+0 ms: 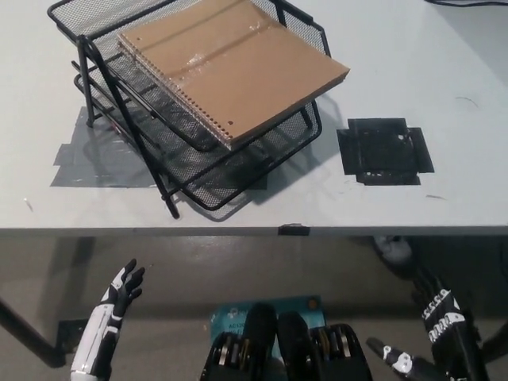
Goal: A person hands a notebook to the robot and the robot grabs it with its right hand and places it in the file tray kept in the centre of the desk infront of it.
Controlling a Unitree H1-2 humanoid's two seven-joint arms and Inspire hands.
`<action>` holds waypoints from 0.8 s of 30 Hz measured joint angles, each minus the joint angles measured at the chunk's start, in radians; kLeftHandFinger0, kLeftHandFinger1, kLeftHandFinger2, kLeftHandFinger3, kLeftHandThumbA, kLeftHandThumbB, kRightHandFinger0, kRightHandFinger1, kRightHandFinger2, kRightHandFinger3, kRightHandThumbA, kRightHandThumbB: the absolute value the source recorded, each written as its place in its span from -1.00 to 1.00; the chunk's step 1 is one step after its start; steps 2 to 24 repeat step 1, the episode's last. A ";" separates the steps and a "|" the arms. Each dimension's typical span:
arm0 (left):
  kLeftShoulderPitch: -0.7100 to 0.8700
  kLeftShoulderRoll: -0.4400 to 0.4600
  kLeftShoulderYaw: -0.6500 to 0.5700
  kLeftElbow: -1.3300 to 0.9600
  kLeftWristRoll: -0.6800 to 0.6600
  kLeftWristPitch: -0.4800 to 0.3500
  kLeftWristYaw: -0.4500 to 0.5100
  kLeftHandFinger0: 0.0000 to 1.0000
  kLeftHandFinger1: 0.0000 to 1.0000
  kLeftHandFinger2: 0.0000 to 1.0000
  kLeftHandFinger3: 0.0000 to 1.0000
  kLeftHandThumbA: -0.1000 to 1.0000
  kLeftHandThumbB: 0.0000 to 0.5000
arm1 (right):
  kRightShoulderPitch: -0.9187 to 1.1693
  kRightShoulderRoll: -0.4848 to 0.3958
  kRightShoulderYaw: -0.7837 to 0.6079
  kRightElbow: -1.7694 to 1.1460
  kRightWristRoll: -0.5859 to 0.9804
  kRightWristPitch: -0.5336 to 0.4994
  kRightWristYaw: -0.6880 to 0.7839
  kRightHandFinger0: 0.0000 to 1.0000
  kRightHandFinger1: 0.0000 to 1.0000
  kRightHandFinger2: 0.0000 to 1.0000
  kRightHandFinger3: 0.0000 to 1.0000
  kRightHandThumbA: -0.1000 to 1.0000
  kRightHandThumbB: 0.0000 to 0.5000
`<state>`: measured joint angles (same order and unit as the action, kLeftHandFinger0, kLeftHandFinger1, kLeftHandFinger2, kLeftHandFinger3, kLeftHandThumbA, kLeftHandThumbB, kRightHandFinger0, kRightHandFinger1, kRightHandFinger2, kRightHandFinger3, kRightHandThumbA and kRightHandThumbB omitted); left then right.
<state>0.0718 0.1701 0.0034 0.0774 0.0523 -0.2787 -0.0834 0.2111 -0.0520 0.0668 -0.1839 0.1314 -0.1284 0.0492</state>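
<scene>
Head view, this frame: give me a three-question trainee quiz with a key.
1. True or false: the notebook lies in the top level of the file tray.
2. Which describes the right hand? A) holding the notebook B) low at the lower right, below the desk edge, holding nothing C) resting on the black tape patch
3. Fill in: the left hand is at the picture's lower ____.

Key: 1 true; 2 B; 3 left.
</scene>
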 measured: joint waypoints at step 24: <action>0.001 0.000 -0.001 0.000 -0.004 -0.002 -0.001 1.00 1.00 1.00 1.00 1.00 0.79 | 0.000 0.002 -0.001 0.010 0.003 -0.009 0.000 1.00 1.00 1.00 1.00 1.00 0.26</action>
